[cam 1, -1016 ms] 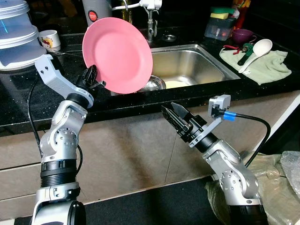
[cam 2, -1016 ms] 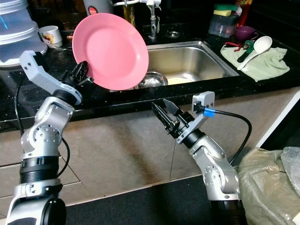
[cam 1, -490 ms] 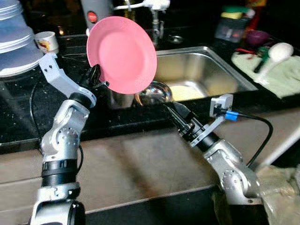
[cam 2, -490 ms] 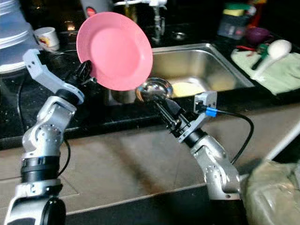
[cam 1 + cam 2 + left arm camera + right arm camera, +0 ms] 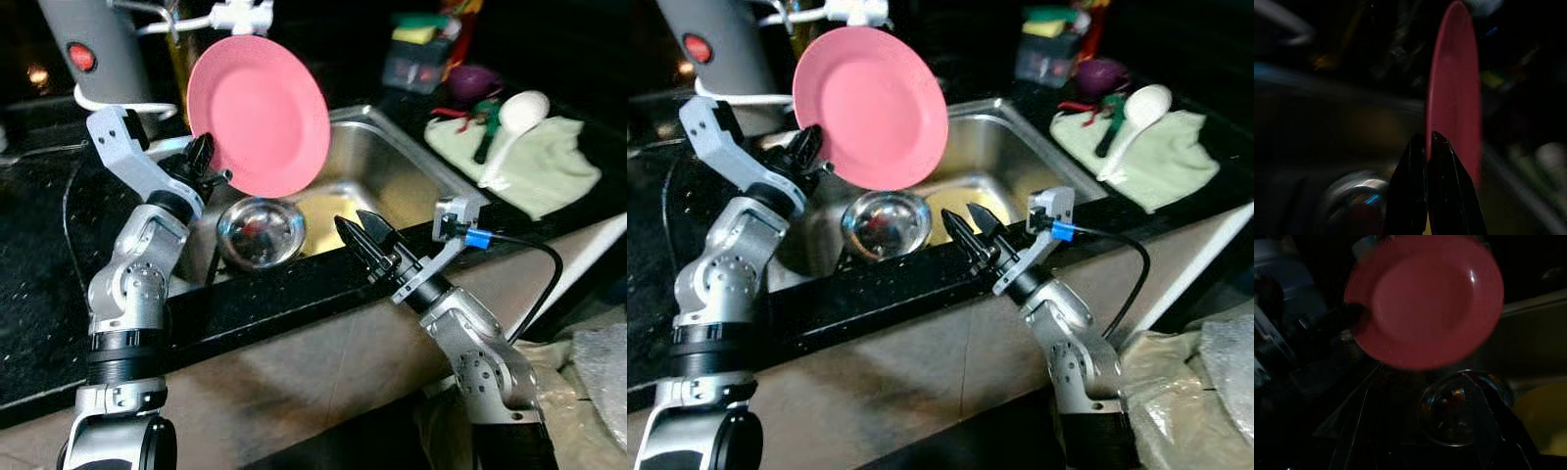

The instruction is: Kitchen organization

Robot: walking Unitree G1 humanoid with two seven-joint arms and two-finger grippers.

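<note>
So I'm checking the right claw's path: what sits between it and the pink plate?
In the left eye view, only the sink lies between the open right claw and the pink plate, which the left claw holds.

The pink plate (image 5: 259, 114) looks like smooth plastic with a soft sheen, while the steel bowl (image 5: 260, 231) below it is mirror-bright metal and the sink (image 5: 392, 171) is brushed stainless steel. The countertop (image 5: 39, 284) is glossy black speckled stone. A matt pale green cloth (image 5: 544, 166) carries a glossy white plastic spoon (image 5: 511, 115).
</note>
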